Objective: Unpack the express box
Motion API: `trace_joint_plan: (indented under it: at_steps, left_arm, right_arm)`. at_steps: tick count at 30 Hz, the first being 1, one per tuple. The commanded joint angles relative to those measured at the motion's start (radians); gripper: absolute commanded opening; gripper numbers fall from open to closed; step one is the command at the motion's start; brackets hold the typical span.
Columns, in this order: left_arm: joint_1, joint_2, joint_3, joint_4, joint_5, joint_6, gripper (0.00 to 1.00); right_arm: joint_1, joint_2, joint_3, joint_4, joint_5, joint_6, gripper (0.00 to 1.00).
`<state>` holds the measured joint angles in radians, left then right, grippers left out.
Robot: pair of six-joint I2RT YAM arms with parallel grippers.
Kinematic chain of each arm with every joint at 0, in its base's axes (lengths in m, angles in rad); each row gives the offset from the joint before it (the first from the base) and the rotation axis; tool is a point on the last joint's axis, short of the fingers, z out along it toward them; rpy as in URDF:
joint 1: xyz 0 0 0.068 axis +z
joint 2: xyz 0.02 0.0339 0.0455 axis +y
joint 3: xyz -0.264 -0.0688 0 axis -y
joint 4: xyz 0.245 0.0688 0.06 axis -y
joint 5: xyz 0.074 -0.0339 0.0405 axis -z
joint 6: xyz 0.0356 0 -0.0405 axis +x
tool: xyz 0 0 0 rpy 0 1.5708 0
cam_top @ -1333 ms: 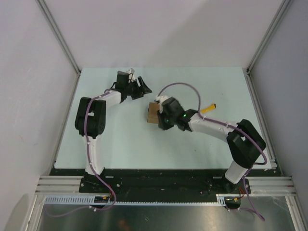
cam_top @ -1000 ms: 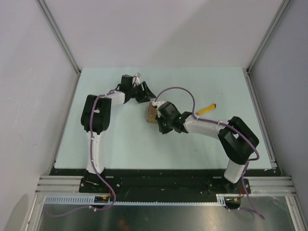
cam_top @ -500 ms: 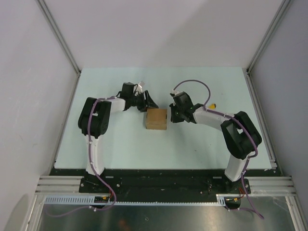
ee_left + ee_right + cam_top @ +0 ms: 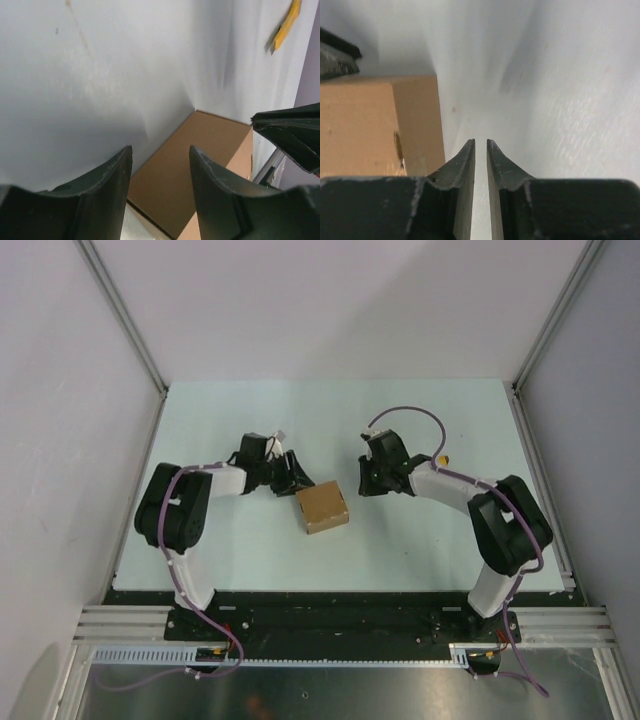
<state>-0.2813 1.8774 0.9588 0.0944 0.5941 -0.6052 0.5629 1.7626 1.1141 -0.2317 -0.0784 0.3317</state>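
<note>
While the express box [image 4: 322, 507] sits unheld, right arm [image 4: 455, 486] overlaps yellow cutter [image 4: 441, 457].

- The yellow cutter knife [image 4: 441, 457] is almost fully hidden behind the right arm [image 4: 452, 486]; only one end shows.
- The left edge of the right wrist view cuts off the express box [image 4: 365, 125].
- Its flap seams are too small to tell from above.

Small brown cardboard carton [image 4: 322, 507] is set on pale flat table [image 4: 250, 550], just R of left gripper [image 4: 293, 476] fingertips; L of right gripper [image 4: 367, 485] fingertips, apart.
</note>
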Motion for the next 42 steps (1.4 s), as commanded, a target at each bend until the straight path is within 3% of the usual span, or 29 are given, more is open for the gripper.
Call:
trace_joint_plan:
  at_steps: [1, 10, 30, 32, 38, 42]
  left_arm:
    - [-0.004, -0.084, -0.069, -0.015, -0.068, -0.021, 0.54]
    - [-0.01, -0.234, -0.242, -0.027, -0.037, -0.031, 0.54]
    - [-0.084, -0.374, -0.45, -0.027, -0.04, -0.076, 0.52]
    - [-0.084, -0.385, -0.454, -0.028, -0.071, -0.079, 0.52]
    - [-0.084, -0.403, -0.443, -0.057, -0.158, -0.09, 0.53]
    - [-0.084, -0.416, -0.433, -0.087, -0.258, -0.097, 0.54]
  right_arm:
    - [0.048, -0.132, -0.036, -0.109, 0.003, -0.04, 0.2]
    - [0.077, -0.204, -0.169, -0.164, -0.02, 0.059, 0.21]
    - [0.135, -0.068, -0.136, 0.121, -0.136, 0.148, 0.3]
    - [0.126, -0.055, -0.108, 0.091, -0.107, 0.141, 0.31]
    - [0.061, -0.118, -0.082, -0.158, 0.176, 0.168, 0.38]
    - [0.064, -0.207, -0.125, -0.28, 0.187, 0.162, 0.34]
